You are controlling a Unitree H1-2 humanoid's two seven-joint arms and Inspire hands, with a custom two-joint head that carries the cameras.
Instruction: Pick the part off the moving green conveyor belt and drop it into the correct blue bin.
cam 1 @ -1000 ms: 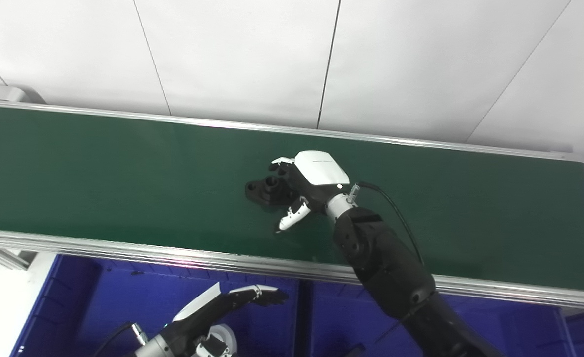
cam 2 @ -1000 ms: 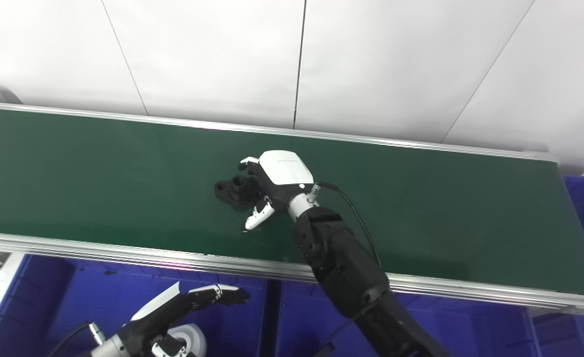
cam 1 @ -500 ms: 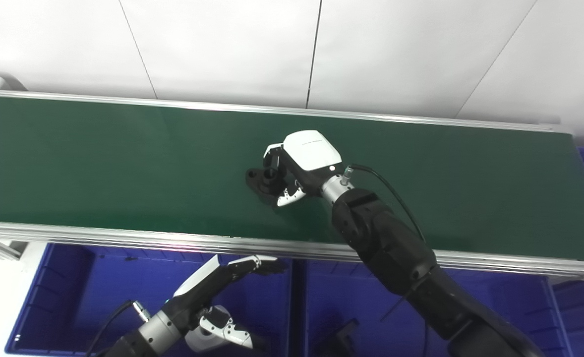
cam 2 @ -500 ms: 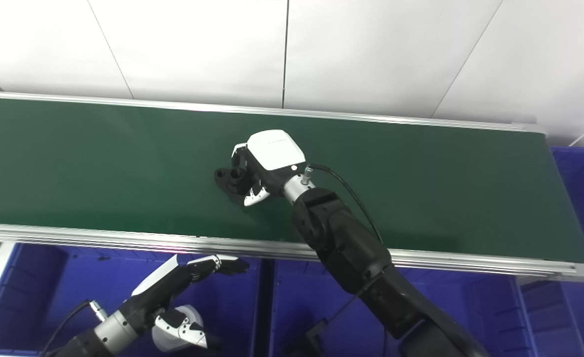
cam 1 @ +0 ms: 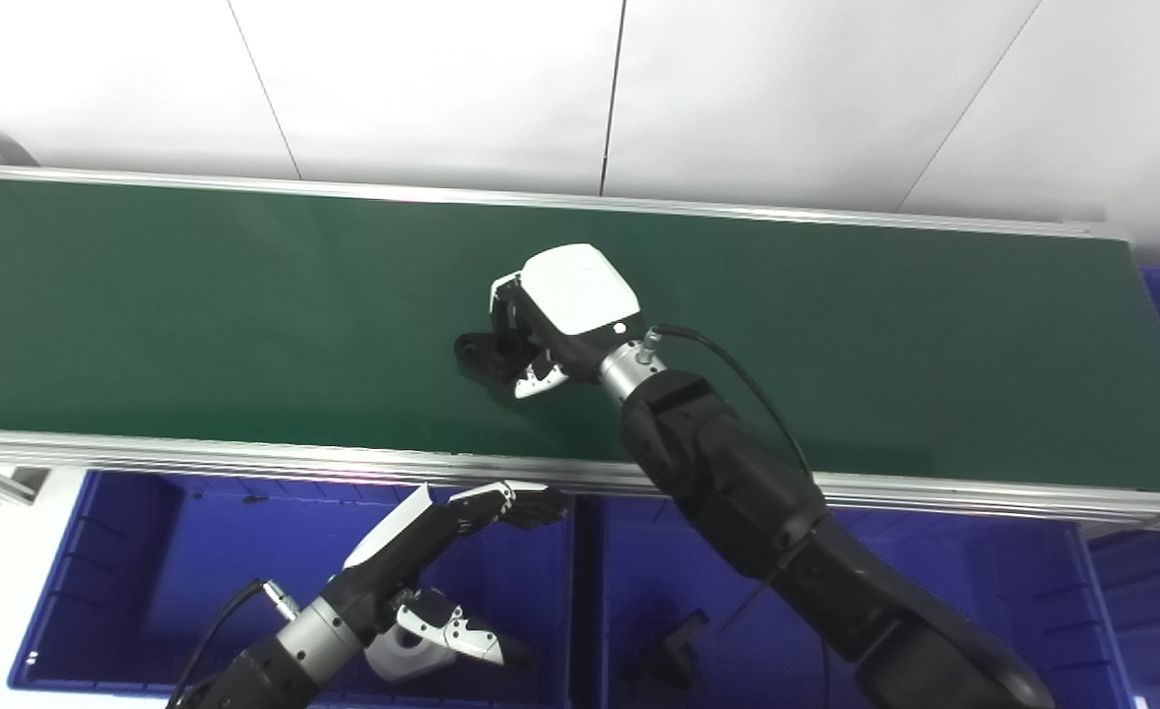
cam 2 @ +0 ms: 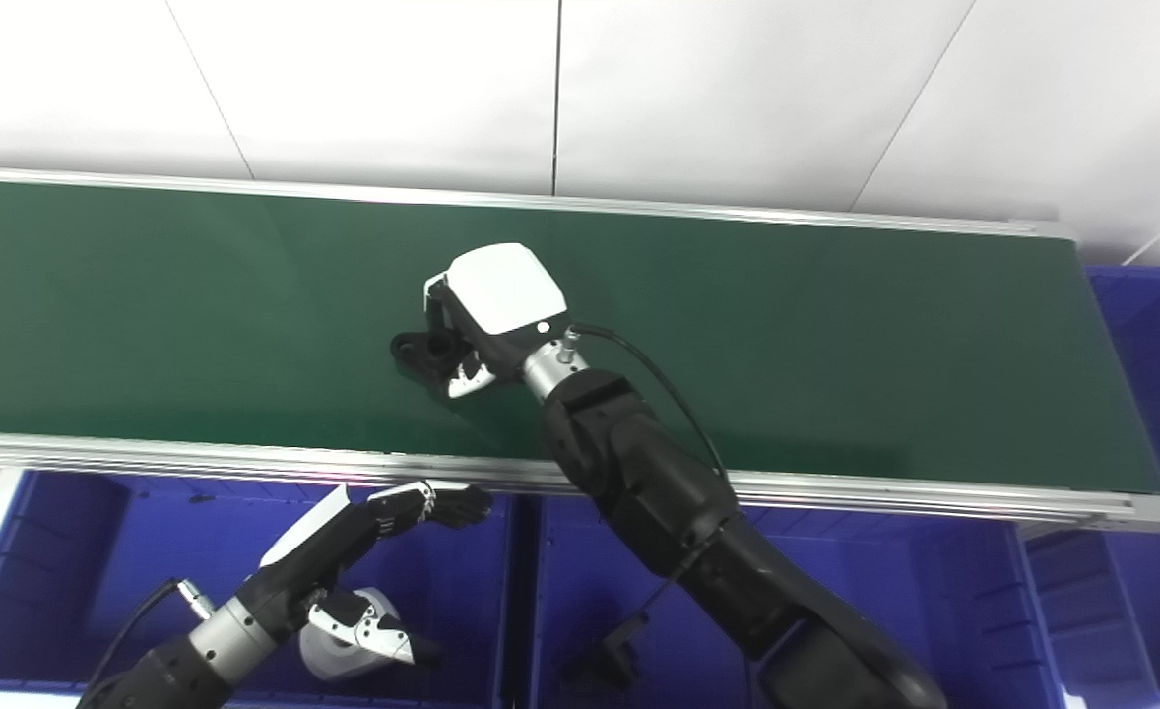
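Note:
A black part (cam 1: 475,353) with a round hole lies on the green conveyor belt (cam 1: 196,305), near its middle. My right hand (cam 1: 555,315) reaches over the belt from the right, shut on the part. Its fingers curl over the part's right side and its thumb (cam 1: 539,379) presses in from the near side. The part's left end sticks out past the fingers and seems to rest on the belt. My left hand (cam 1: 442,532) hovers open, fingers stretched, above the left blue bin (cam 1: 166,571) below the belt's near rail.
A second blue bin (cam 1: 934,581) sits right of the first, with a small black piece (cam 1: 676,635) inside. Another blue bin (cam 2: 1146,335) stands past the belt's right end. Aluminium rails border the belt, and a white wall rises behind it.
The right hand's fingers and thumb have closed in on the black part, and hand and part have drifted a little left along the belt. The camera view has shifted. The left hand holds its pose.

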